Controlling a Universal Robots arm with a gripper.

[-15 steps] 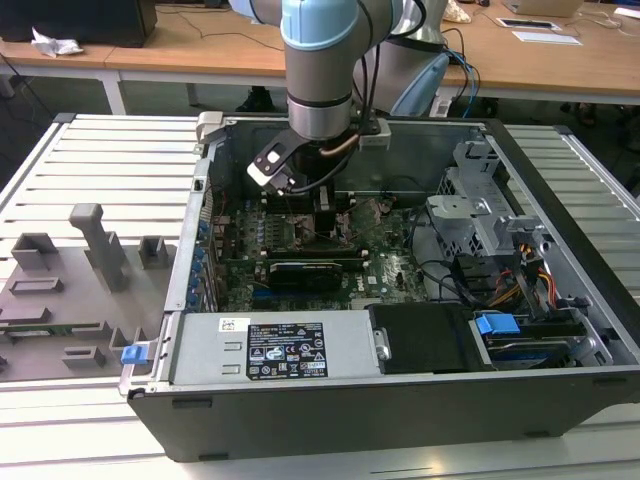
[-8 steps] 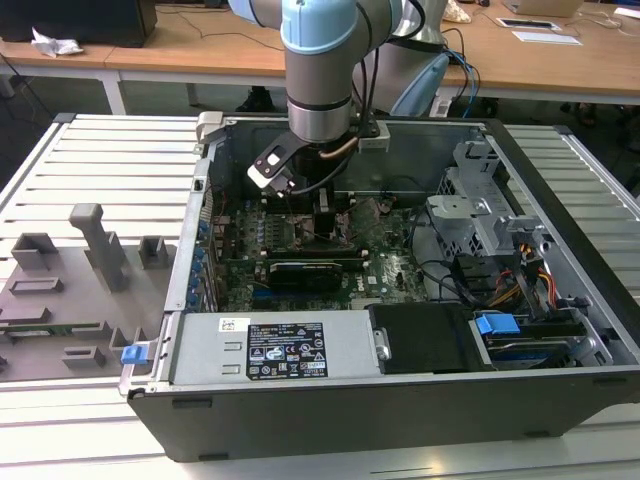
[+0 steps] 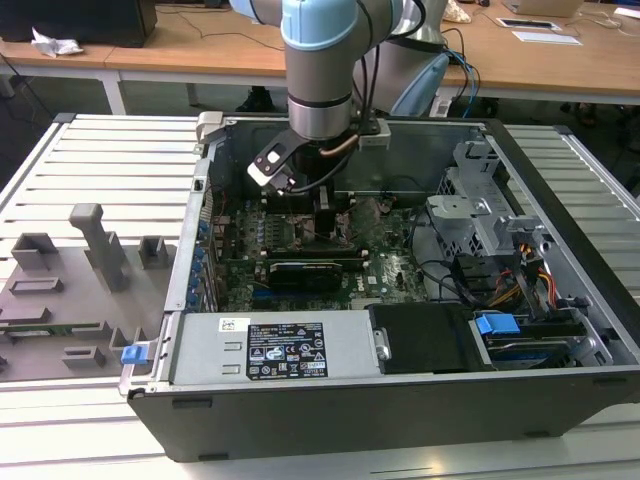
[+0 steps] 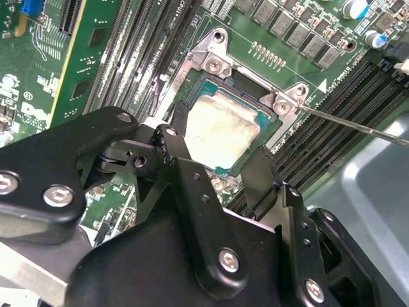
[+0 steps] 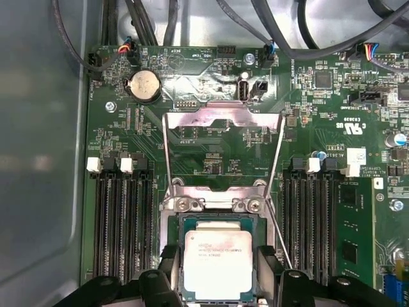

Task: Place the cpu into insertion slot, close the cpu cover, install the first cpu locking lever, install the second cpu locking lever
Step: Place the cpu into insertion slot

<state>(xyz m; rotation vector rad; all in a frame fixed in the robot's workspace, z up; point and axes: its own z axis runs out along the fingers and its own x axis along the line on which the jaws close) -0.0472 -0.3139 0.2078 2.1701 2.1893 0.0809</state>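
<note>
Wooden desks [image 3: 200, 50] cross the back of the room at twelve o'clock in the exterior view. In front of them a pale slatted table [image 3: 100, 150] carries an open computer case [image 3: 350, 420]. At nine o'clock from the case lies a grey fixture board [image 3: 60, 300], close against the case wall.

The arm [image 3: 320, 60] reaches straight down through the case's open side, with the gripper [image 3: 325, 215] low over the green motherboard [image 3: 390, 270]. Room is tight there. A silver box [image 3: 290, 350] bounds the board at six o'clock, a metal drive cage [image 3: 480, 210] stands at three o'clock, and the case rim closes in at twelve.

In the first wrist view the cpu [image 5: 217, 259] lies flat inside the insertion slot [image 5: 217, 219], silvery face up. The gripper's fingers [image 5: 169, 259] are spread, one beside each of two opposite edges of the chip. They sit close to it, with a sliver of the slot's rim showing between.

The cpu cover [image 5: 223, 116] is swung open off the slot, and the board shows through its window. Black memory slots [image 5: 121, 224] run just beside the insertion slot on both flanks, leaving only narrow lanes where the fingers stand. In the second wrist view a thin locking lever [image 4: 358, 126] juts free from a corner of the slot, out over the memory slots.
</note>
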